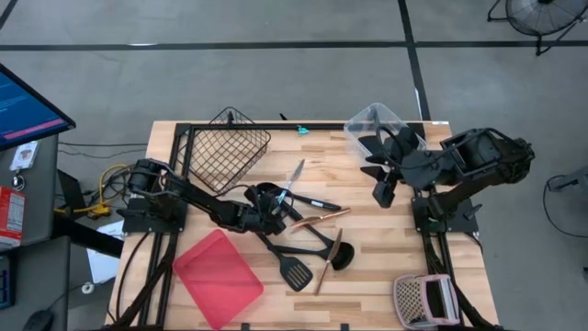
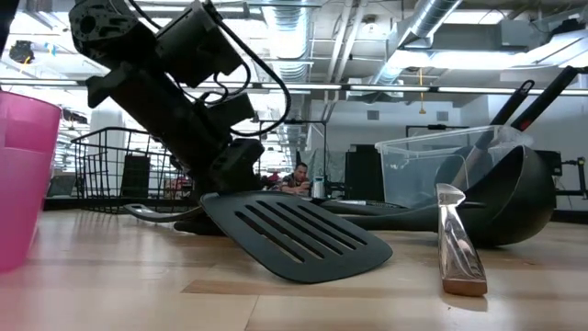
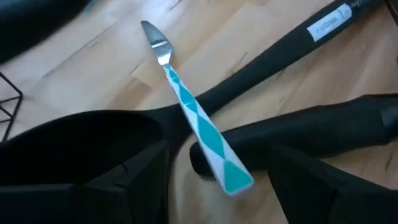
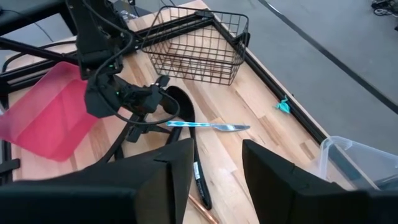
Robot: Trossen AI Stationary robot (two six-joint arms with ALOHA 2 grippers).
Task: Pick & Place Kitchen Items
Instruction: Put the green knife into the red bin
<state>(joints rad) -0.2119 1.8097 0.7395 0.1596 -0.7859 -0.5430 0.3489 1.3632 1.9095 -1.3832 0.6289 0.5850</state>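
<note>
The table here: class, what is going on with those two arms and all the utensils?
The left gripper hangs open over the blue-handled knife, which lies across black utensils mid-table. The right gripper hangs in the air beside the clear plastic bin, holding nothing visible. A slotted turner lies on the wood.

A cluster of kitchen items lay at the desk's centre. A knife (image 1: pixel 294 177) with a turquoise-and-white handle and silver blade lay slanted, blade tip toward one o'clock, resting across a black ladle (image 1: pixel 269 195). At five o'clock from it a black slotted turner (image 1: pixel 296 273) lay flat, head toward the near edge. Just beside it, at three o'clock, lay a black spoon (image 1: pixel 336 255) and a wooden-handled utensil (image 1: pixel 327 262). A copper-coloured piece (image 1: pixel 322 219) lay above them. More black utensils (image 1: pixel 384 147) stood in the clear tub at one o'clock.
</note>
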